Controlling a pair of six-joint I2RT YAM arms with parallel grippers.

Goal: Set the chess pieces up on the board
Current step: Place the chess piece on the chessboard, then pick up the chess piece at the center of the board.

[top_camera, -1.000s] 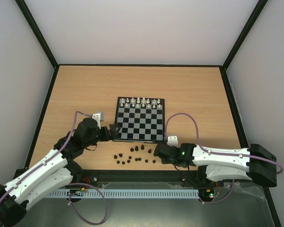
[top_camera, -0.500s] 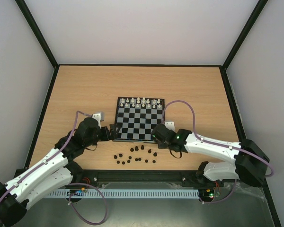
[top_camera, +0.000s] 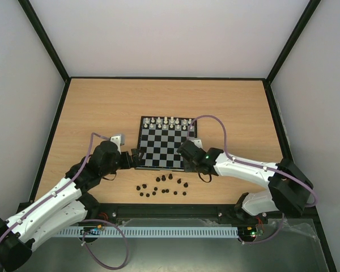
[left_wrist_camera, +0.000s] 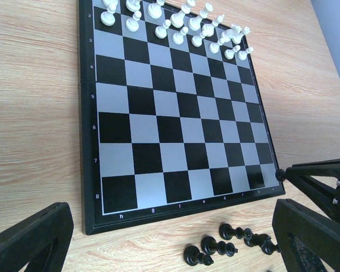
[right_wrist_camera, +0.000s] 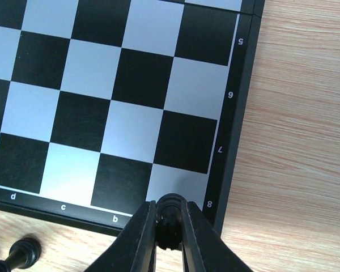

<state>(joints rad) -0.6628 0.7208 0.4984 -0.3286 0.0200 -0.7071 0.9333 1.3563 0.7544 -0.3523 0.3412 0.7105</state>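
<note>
Right end effector (right_wrist_camera: 169,207) moved to board (right_wrist_camera: 233,141) corner | clamped on half-hidden black piece (right_wrist_camera: 169,229) | left end effector (left_wrist_camera: 170,241) apart

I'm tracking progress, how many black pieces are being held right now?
1: a black piece is pinched in the right gripper at the board's near right corner. The left gripper is open and empty.

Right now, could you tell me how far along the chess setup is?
Done: the white pieces stand in two rows at the far end of the chessboard. In hand: the right gripper is shut on one black chess piece at its near right corner. Left: none stands on the board yet; the other black pieces lie on the table before it.
</note>
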